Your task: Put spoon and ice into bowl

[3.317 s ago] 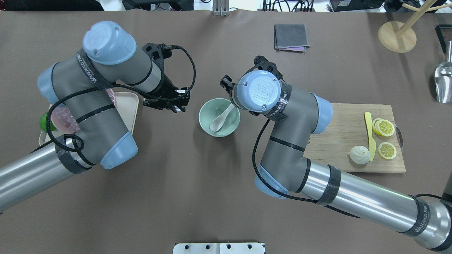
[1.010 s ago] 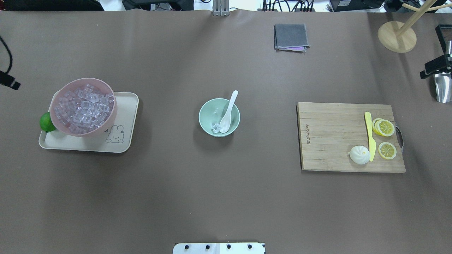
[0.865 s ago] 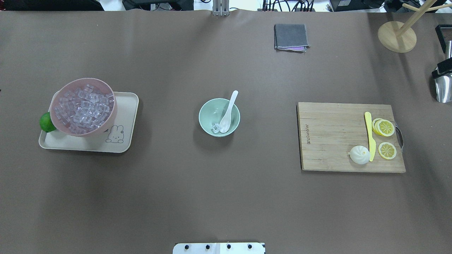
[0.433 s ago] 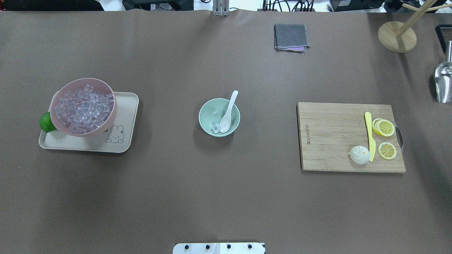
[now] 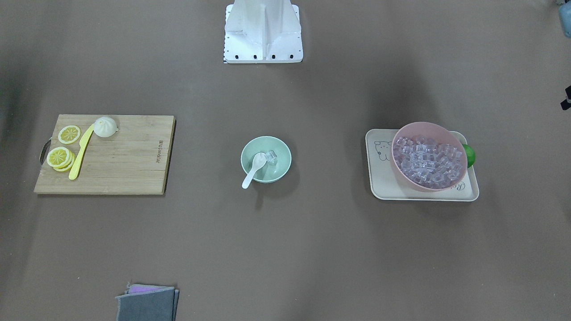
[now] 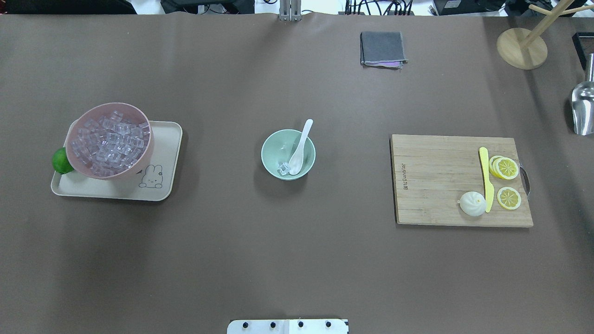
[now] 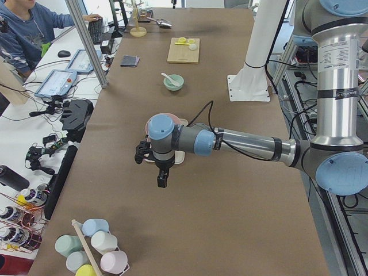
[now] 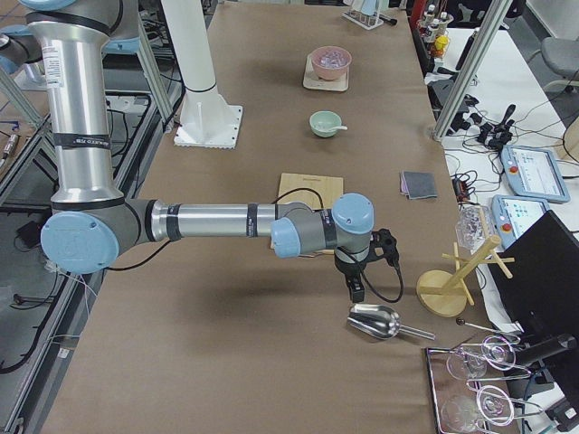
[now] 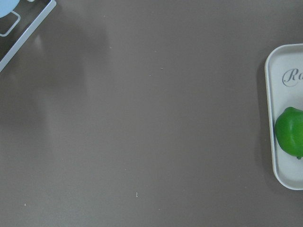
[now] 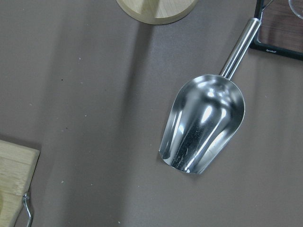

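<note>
Spoon [image 6: 299, 148], ice [image 6: 282, 168] in bowl [image 6: 273, 145], fingers [image 7: 163, 179] well away

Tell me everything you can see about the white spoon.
The spoon is a small, glossy white soup spoon, plastic or ceramic by its look, with a rounded scoop and a short curved handle. Its scoop lies low inside the mint-green bowl, close beside the clear ice cube; whether the two touch I cannot tell. The handle leans on the bowl's far rim and sticks out past it, pointing away from the robot and slightly to its right. Nothing else touches it.
</note>
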You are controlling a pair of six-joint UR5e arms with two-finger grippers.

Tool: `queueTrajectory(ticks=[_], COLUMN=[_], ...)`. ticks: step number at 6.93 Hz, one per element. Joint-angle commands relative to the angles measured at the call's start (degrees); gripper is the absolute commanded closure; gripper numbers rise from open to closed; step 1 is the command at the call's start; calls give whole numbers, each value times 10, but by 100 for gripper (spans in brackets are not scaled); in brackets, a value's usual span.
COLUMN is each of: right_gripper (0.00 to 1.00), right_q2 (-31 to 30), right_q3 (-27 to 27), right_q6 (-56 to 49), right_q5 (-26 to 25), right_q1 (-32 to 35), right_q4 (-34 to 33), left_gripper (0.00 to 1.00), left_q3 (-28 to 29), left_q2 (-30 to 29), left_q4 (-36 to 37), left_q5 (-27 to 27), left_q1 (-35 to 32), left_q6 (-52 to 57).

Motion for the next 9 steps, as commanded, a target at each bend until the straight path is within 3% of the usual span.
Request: queueTrajectory(ticks=[1, 9], right_gripper=[0, 0], right_q2=[-1, -3], right_q3=[-3, -3], right_q6=[-2, 0], right_q5=[8, 19], right_q1=[1, 1], right_q4=[1, 3], left_gripper=[1, 1], left_q3=[-4, 7], left_q2=[5, 4], left_q4=[3, 1], left_q5=[-2, 4], left_q1=[-3, -1], left_q6=[0, 2])
